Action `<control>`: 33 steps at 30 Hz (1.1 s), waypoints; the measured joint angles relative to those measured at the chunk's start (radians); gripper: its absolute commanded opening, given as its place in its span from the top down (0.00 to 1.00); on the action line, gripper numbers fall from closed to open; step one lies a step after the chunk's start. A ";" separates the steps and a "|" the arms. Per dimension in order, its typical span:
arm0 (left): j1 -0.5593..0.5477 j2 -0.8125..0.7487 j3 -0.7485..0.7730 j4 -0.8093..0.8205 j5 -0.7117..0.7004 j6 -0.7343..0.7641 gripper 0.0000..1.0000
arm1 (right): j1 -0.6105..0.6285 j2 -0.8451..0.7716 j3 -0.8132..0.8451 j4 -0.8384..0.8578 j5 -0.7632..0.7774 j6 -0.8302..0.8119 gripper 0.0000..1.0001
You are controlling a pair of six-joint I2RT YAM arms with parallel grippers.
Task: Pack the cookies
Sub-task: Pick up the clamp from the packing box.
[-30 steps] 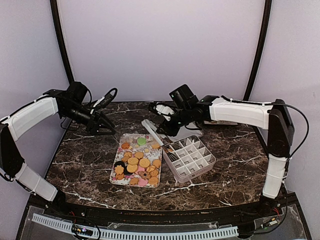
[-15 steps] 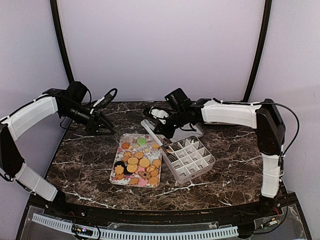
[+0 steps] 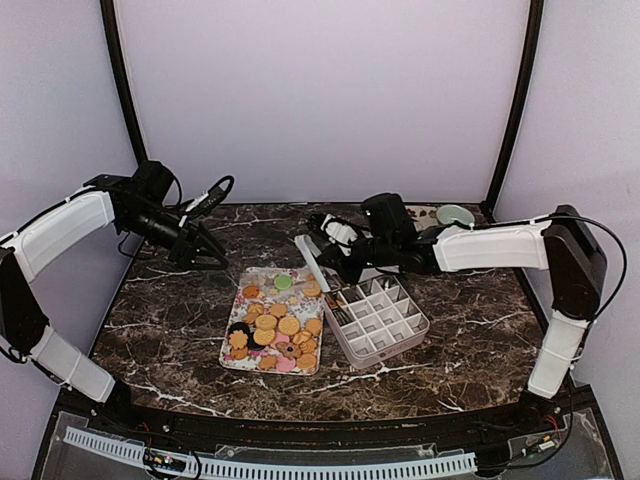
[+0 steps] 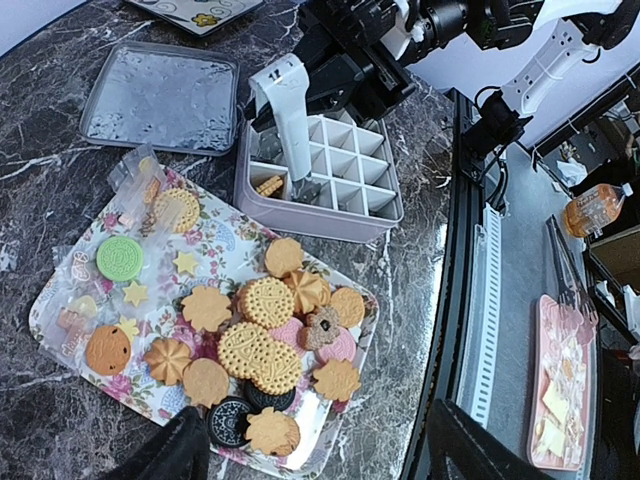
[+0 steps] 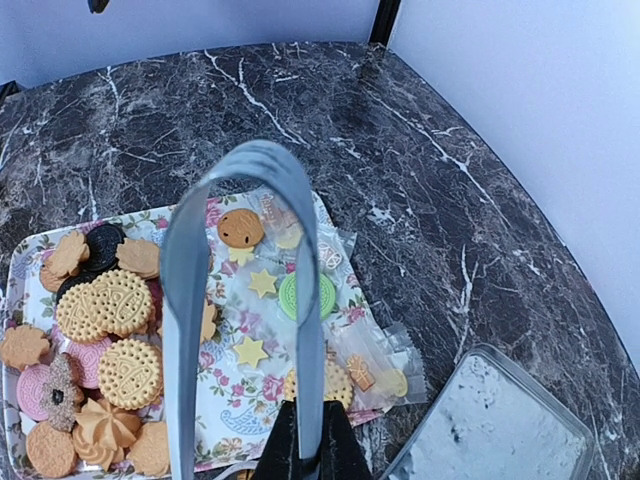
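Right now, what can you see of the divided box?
The divided box is a shallow, pale lilac case, apparently plastic, with a white grid of small compartments. It stands open and flat on the marble table, beside the flowered tray. One tan biscuit lies in a corner compartment; the tongs dip in next to it.

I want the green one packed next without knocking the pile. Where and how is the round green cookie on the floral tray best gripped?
Across its rim, from straight above. The round green cookie lies flat on the floral tray, so only its edge offers opposing sides. It sits apart from the heaped biscuits; yellow star cookies lie close, so closing clear of them seems wise.
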 measured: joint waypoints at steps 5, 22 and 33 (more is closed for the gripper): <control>0.000 0.000 0.000 -0.009 0.000 0.002 0.23 | 0.000 -0.057 -0.121 0.157 0.043 0.053 1.00; 0.000 0.008 0.006 -0.020 -0.003 0.023 0.23 | -0.005 -0.243 -0.346 0.423 0.118 0.161 1.00; 0.000 0.026 0.013 -0.035 -0.003 0.024 0.23 | -0.005 -0.283 -0.445 0.558 0.201 0.219 1.00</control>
